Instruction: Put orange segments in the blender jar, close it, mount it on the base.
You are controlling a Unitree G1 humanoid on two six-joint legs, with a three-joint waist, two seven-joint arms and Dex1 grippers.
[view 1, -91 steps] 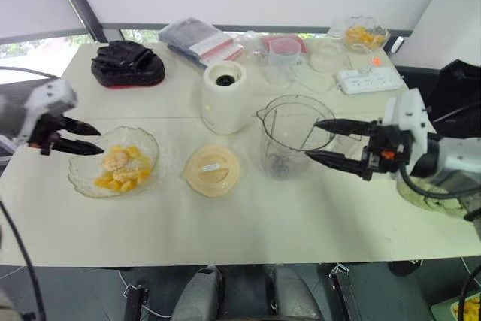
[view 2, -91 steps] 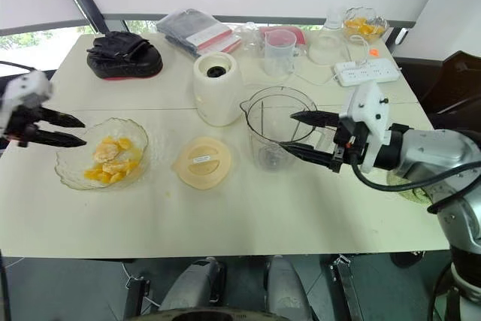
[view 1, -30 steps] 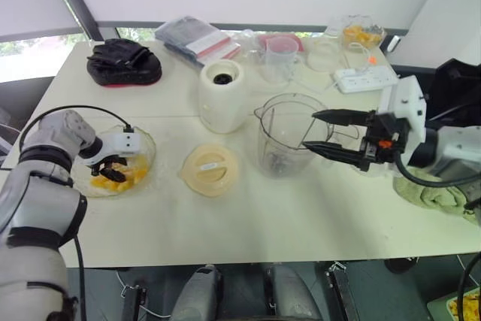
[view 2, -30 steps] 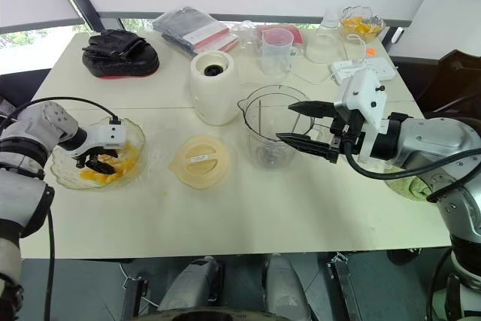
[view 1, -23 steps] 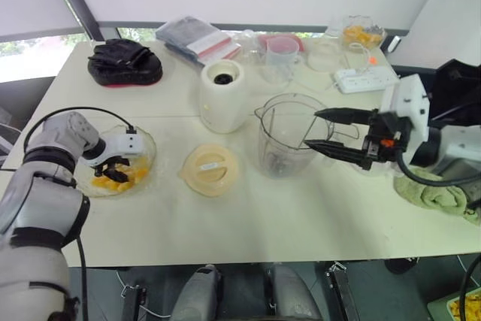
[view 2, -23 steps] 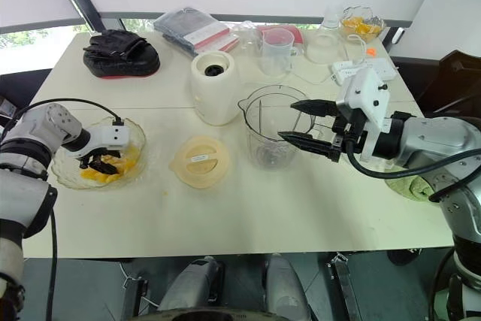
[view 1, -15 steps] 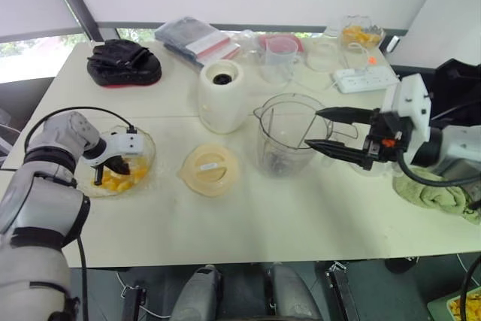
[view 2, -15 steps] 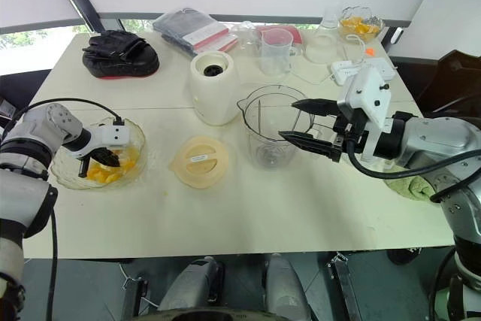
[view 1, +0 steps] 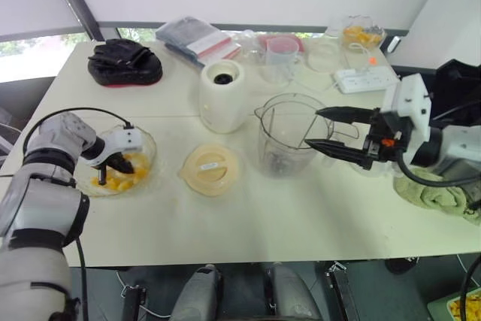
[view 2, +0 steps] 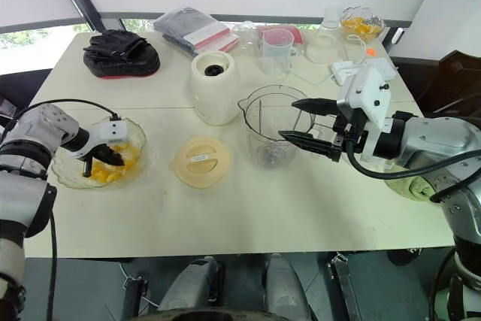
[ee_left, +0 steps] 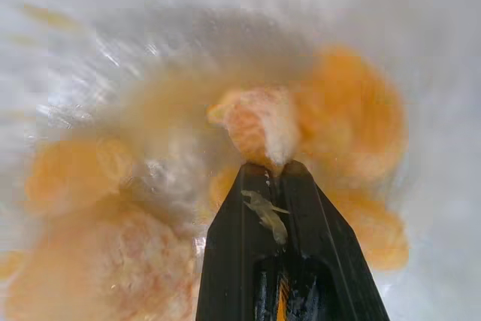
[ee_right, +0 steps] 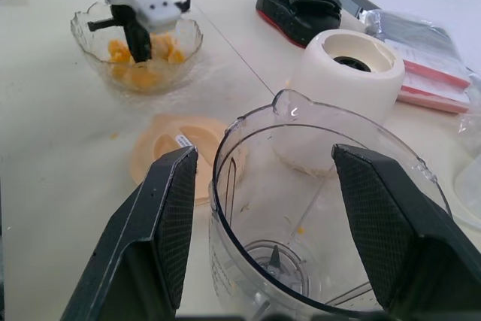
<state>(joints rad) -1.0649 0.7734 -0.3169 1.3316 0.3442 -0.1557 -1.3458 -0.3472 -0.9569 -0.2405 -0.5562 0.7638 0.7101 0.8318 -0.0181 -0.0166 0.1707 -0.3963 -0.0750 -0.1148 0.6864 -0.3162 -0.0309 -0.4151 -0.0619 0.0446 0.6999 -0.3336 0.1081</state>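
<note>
Down inside the glass bowl (view 1: 152, 157) now, the left gripper (ee_left: 272, 169) has come in from its earlier place above the bowl's left part, where its fingers were spread. In the left wrist view they are drawn narrow, tips pinched on one pale orange segment (ee_left: 259, 129), with more segments lying loose around it. That looks like a made grasp, so the first piece seems ready to lift; nothing orange of any size shows in the blender jar (view 1: 282, 137) yet.

The right gripper (view 1: 312, 127) has stayed by the jar's right side, fingers spread wide to either side of it. Whether they touch the wall cannot be told.

The jar stands open near the table's middle. Its lid (view 1: 210, 170) lies flat between bowl and jar, and the white base (view 1: 223, 97) stands just behind the lid, well apart from the bowl.

For the carry, the bowl's raised rim has to be cleared first by going up. The flat lid should be no obstacle to a pass above it. The base is tall, so a line toward the front of the table (view 1: 248, 216), where the surface is bare, looks safer. At the jar, the rim and the right gripper's upper finger crowd the right side; dropping in from the left looks freer.
</note>
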